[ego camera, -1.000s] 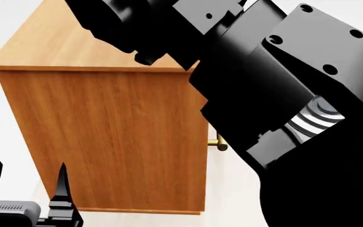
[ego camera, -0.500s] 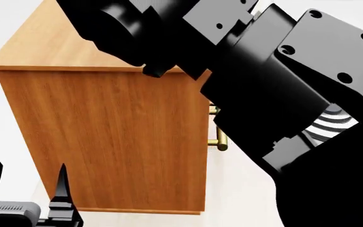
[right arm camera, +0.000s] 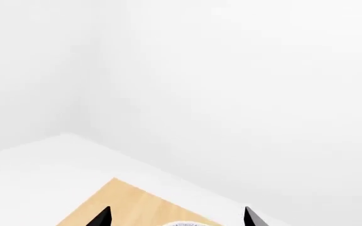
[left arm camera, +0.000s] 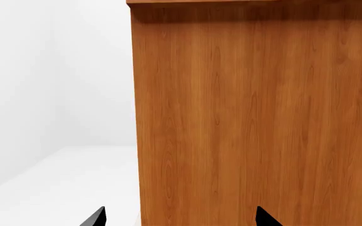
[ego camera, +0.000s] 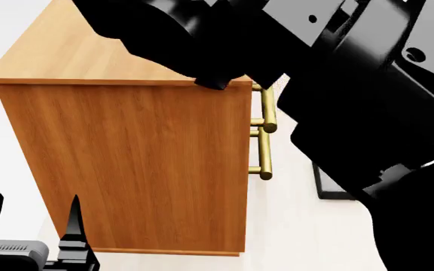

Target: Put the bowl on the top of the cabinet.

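Note:
The cabinet is a tall orange-brown wood box, with its top at the upper left of the head view. My right arm reaches over that top as a large black mass. In the right wrist view my right gripper has its fingertips wide apart over the pale wood cabinet top. Only a sliver of the bowl's patterned rim shows, between the fingertips at the frame edge. The bowl is hidden in the head view. My left gripper is open and empty, low beside the cabinet's side wall.
Brass bar handles stick out from the cabinet's front on its right. The corner of a flat black stove lies on the white floor beyond them. White walls and floor surround the cabinet.
My right arm has shifted up and to the right in the head view, uncovering the brass handles and the corner of the black stove. The left gripper has not moved.

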`<state>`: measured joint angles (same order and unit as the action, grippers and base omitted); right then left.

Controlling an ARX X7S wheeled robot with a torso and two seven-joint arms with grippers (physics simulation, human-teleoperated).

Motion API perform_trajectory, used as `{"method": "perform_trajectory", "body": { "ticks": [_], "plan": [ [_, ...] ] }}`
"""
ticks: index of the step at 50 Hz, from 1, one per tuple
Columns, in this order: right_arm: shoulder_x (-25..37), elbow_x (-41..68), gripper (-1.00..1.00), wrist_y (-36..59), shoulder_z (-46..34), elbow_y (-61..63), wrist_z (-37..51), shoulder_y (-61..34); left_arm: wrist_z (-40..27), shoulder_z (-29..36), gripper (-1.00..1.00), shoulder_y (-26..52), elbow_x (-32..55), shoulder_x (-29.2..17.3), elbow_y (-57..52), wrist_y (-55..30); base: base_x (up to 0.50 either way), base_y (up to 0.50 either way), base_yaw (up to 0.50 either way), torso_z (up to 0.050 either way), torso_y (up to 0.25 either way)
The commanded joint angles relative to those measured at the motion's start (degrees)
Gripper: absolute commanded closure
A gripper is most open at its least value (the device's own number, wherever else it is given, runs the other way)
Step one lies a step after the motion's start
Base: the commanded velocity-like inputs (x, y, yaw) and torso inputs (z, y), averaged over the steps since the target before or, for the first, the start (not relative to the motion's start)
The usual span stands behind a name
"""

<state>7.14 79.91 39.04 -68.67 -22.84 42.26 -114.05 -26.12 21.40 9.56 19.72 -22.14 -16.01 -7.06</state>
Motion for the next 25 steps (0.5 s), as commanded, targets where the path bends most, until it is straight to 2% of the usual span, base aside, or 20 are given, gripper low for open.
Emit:
{"method": "perform_trajectory", "body": {
  "ticks": [1, 10, 18, 25],
  "plan": [
    [6.7, 0.6, -1.0, 2.6, 3.2, 9.0, 1.0, -9.5, -0.1, 0.1, -1.0, 0.3, 0.1, 0.0, -0.1, -0.2, 0.0, 0.0, 0.0, 0.0, 0.0],
    [15.4, -0.1, -1.0, 7.2, 4.7, 15.5, 0.3, -16.9, 0.0, 0.4, -1.0, 0.4, 0.1, 0.0, 0.0, 0.0, 0.0, 0.0, 0.0, 0.0, 0.0],
    [22.8, 1.5, -1.0, 10.5, 6.5, 25.9, 2.8, -18.0, -0.2, 0.6, -1.0, 0.6, 0.0, 0.0, -0.3, -0.3, 0.0, 0.0, 0.0, 0.0, 0.0],
    [29.9, 4.9, -1.0, 11.1, 8.7, 35.5, 6.5, -15.2, -0.6, 0.8, -1.0, 0.7, -0.1, -0.2, -1.0, -0.8, 0.0, 0.0, 0.0, 0.0, 0.0]
  ]
}}
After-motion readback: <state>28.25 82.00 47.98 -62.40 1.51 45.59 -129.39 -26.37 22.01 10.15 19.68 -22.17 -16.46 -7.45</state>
